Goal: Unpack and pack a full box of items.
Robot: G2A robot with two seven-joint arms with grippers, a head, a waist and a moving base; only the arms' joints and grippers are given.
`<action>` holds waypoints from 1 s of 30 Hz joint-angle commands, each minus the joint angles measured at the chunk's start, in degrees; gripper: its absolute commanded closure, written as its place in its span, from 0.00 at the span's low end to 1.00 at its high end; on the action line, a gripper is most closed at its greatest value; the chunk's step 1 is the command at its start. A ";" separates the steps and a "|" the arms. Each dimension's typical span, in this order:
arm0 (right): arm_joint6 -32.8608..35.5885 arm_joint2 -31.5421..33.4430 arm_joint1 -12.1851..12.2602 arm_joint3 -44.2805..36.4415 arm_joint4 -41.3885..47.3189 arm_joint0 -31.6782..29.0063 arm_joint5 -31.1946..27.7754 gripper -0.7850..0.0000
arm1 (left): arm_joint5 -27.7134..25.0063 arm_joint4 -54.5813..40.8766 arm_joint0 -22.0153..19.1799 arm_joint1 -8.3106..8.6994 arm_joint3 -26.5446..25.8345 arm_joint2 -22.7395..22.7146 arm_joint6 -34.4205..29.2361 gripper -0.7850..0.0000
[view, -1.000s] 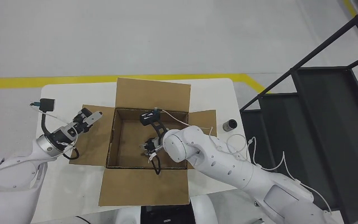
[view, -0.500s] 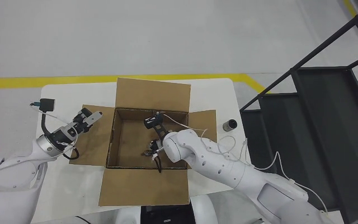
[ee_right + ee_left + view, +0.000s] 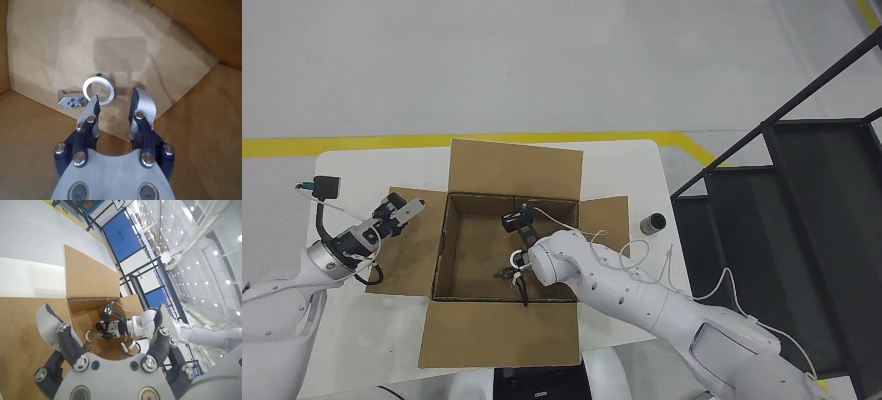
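The right gripper (image 3: 115, 94) is hanging inside the cardboard box (image 3: 191, 132), with its two fingers (image 3: 145, 103) standing well apart over the pale floor near the centre of the frame. One fingertip is overlapping the rim of a metal ring (image 3: 86, 88) that is lying on the floor; whether the two are touching cannot be told. A small metal block (image 3: 72, 101) with several holes is sitting just beside the ring, close to the seam where floor is meeting wall.

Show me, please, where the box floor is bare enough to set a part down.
Bare: the box floor along the far wall and the left arm's side. Crowded: by the near wall, around the metal ring, drilled bracket and right gripper.
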 commanded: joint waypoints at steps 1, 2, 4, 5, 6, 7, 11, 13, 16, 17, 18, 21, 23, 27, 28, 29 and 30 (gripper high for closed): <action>-0.37 -0.05 -0.41 0.69 0.35 0.22 -0.49 0.58 | 0.00 0.00 0.00 0.00 0.00 0.00 0.00 0.00; -0.56 -0.13 -0.65 1.02 0.57 0.36 -0.87 0.59 | 0.00 0.00 0.00 0.00 0.00 0.00 0.00 0.00; -0.84 -0.20 -1.14 1.97 0.97 0.70 -1.26 0.60 | 0.00 0.00 0.00 0.00 0.00 0.00 0.00 0.00; -1.04 -0.24 -1.39 2.47 1.20 0.83 -1.42 0.61 | 0.00 0.00 0.00 0.00 0.00 0.00 0.00 0.00; -1.19 -0.28 -1.63 3.07 1.42 0.95 -1.58 0.62 | 0.00 0.00 0.00 0.00 0.00 0.00 0.00 0.00; -1.35 -0.34 -1.86 3.68 1.53 1.09 -1.72 0.63 | 0.00 0.00 0.00 0.00 0.00 0.00 0.00 0.00; -1.80 -0.29 -2.72 5.62 2.26 1.43 -1.72 0.70 | 0.00 0.00 0.00 0.00 0.00 0.00 0.00 0.00; -2.02 -0.27 -3.09 6.39 2.51 1.53 -1.89 0.70 | 0.00 0.00 0.00 0.00 0.00 0.00 0.00 0.00; -2.26 -0.25 -3.60 7.32 2.76 1.65 -2.21 0.71 | 0.00 0.00 0.00 0.00 0.00 0.00 0.00 0.00; -2.31 -0.24 -3.76 7.61 2.82 1.67 -2.28 0.73 | 0.00 0.00 0.00 0.00 0.00 0.00 0.00 0.00; -2.34 -0.22 -3.91 7.84 2.83 1.72 -2.35 0.80 | 0.00 0.00 0.00 0.00 0.00 0.00 0.00 0.00; -2.29 -0.08 -4.29 8.43 2.92 1.72 -2.46 1.00 | 0.00 0.00 0.00 0.00 0.00 0.00 0.00 0.00; -2.39 0.08 -4.46 8.74 2.83 1.65 -2.60 1.00 | 0.00 0.00 0.00 0.00 0.00 0.00 0.00 0.00; -2.81 0.76 -4.59 8.20 2.03 1.57 -2.43 1.00 | 0.00 0.00 0.00 0.00 0.00 0.00 0.00 0.00; -2.75 1.06 -4.54 7.68 1.76 1.51 -2.32 1.00 | 0.00 0.00 0.00 0.00 0.00 0.00 0.00 0.00; -2.67 1.35 -4.44 6.93 1.26 1.44 -2.23 1.00 | 0.00 0.00 0.00 0.00 0.00 0.00 0.00 0.00; -2.57 1.81 -4.29 5.93 0.87 1.26 -2.00 1.00 | 0.00 0.00 0.00 0.00 0.00 0.00 0.00 0.00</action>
